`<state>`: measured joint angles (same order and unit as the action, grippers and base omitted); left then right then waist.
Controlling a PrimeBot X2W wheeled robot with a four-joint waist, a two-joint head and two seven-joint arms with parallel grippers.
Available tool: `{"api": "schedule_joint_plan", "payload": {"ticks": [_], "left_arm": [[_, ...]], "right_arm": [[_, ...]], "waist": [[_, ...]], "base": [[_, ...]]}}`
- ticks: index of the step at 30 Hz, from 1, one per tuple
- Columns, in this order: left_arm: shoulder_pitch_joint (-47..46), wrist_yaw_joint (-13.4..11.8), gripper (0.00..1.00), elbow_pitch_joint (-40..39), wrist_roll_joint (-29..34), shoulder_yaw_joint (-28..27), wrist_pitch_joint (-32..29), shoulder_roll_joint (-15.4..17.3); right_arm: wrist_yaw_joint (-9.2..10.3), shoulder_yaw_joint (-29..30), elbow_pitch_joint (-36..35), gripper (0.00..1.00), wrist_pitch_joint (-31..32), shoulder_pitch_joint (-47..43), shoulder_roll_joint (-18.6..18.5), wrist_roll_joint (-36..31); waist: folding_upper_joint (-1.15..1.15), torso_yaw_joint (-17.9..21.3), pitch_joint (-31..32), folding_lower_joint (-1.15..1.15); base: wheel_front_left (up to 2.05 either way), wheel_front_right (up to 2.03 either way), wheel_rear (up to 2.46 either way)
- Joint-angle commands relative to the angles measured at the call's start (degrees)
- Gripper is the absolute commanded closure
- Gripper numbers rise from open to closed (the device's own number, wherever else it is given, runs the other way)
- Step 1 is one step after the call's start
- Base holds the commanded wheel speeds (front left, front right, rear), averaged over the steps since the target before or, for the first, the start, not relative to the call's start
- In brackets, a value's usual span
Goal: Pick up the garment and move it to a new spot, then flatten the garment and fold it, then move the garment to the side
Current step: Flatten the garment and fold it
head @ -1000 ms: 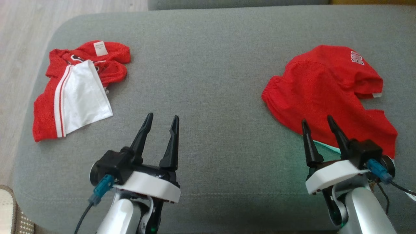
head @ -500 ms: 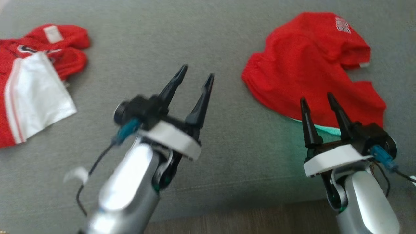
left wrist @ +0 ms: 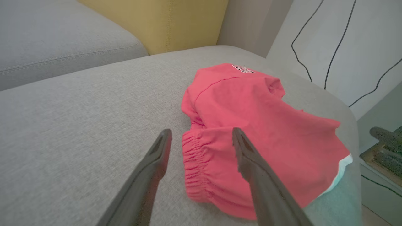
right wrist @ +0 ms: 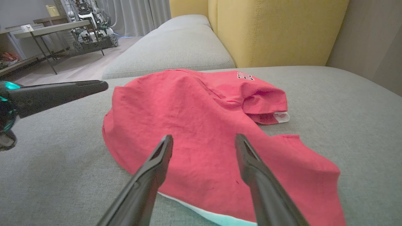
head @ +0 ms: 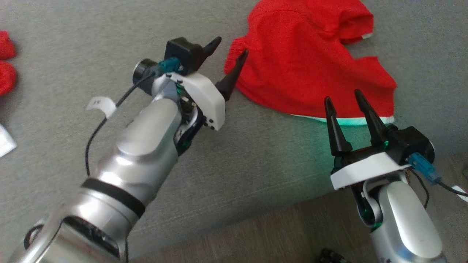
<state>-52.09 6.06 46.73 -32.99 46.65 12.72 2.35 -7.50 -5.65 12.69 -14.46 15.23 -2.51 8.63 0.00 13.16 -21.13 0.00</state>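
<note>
**A:** What could go wrong from here?

**B:** I'd say a poor pinch, mainly. The crumpled red mesh garment with a white hem (head: 310, 65) lies in a heap at the right end of the grey fabric sofa cushion (head: 109, 47), near its front edge. It's several loose layers. If the jaws close on the top layer alone, I'd expect it to unfurl lopsided on the lift, or slip free.

**A:** And the cushion?

**B:** That's the other risk. Go too deep and the tips could catch the upholstery along with the cloth. The wooden floor (head: 274, 233) is just past that front edge, so a dropped corner may slide off.

**A:** How do the jaws stand?

**B:** On the left gripper (head: 231, 45) they're spread as wide as they go and hold nothing. The left wrist view has them lined up on the gathered elastic edge (left wrist: 194, 150), which sits between the two tips. I can't tell whether they touch the cloth or hang just above it.

**A:** And the right?

**B:** The right gripper (head: 341, 95) is just as wide and also empty. It's at the near side of the garment, by the white hem (head: 343, 119), with its tips over the red cloth. No contact that I can make out.
</note>
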Motion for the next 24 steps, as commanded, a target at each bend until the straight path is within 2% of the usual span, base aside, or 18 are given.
{"api": "schedule_joint_plan", "payload": {"ticks": [1,12,13,14,15,16,24], "left_arm": [[-3.64,-0.15,0.00,0.44,-0.73,0.07,-0.22,0.53],[-9.09,-1.53,0.00,7.11,-7.35,10.04,-4.29,0.53],[-9.31,-1.64,0.11,7.39,-7.92,10.79,-4.64,0.53],[-9.51,-1.73,0.69,7.72,-8.39,11.58,-5.03,0.53],[-9.51,-1.73,0.69,7.72,-8.39,11.58,-5.03,0.53],[-9.98,-2.31,1.00,8.32,-9.07,12.89,-5.08,0.53],[-11.18,-5.09,1.00,10.25,-12.11,14.49,-1.60,0.53]], "right_arm": [[0.01,-1.48,-1.74,0.00,-0.51,1.45,-0.37,0.60],[0.01,-2.00,-2.28,0.00,-0.53,1.81,-0.37,1.19],[0.01,-1.98,-2.26,0.00,-0.53,1.87,-0.37,1.17],[0.01,-1.98,-2.24,0.00,-0.53,1.92,-0.37,1.13],[0.01,-1.98,-2.24,0.00,-0.53,1.92,-0.37,1.13],[0.01,-2.08,-2.28,0.00,-0.53,2.00,-0.37,1.09],[0.01,-2.04,-2.36,0.00,-0.53,1.90,-0.37,0.92]], "waist": [[0.00,1.72,-1.20,0.00],[0.00,3.28,-2.24,0.00],[0.00,3.27,-2.28,0.00],[0.00,3.24,-2.32,0.00],[0.00,3.24,-2.32,0.00],[0.00,3.13,-2.40,0.00],[0.00,2.08,-1.93,0.00]], "base": [[0.00,0.00,0.00],[0.00,0.00,0.00],[0.00,0.00,0.00],[0.00,0.00,0.00],[0.00,0.00,0.00],[0.00,0.00,0.00],[0.00,0.00,0.00]]}}
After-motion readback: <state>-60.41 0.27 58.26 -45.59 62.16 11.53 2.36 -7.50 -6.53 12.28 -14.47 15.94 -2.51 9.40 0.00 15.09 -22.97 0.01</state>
